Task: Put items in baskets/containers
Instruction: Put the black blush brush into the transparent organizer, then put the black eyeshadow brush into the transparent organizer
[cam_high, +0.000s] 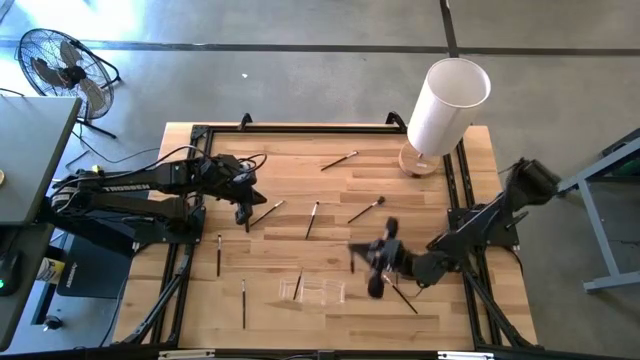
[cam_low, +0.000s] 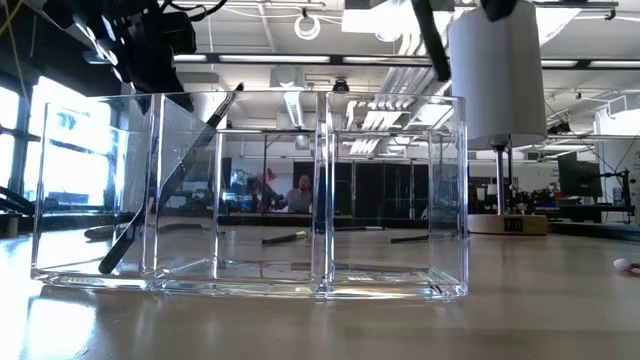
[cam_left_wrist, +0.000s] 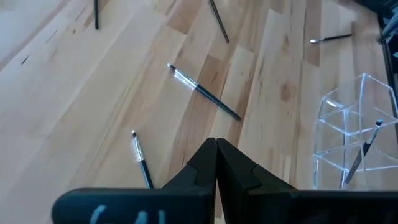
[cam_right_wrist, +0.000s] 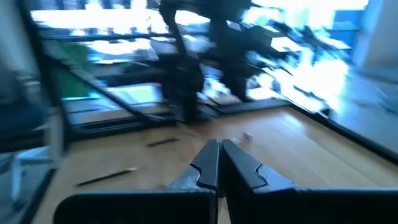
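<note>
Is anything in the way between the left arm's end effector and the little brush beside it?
Nothing visible is. The left end effector is shut, right next to the brush, with only bare table between them. From that brush to the clear holder the wood also looks open.

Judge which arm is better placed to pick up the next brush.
Left, probably: the left gripper, fingers shut and empty, hovers beside a loose brush. The right gripper is blurred in motion near the clear holder.
</note>
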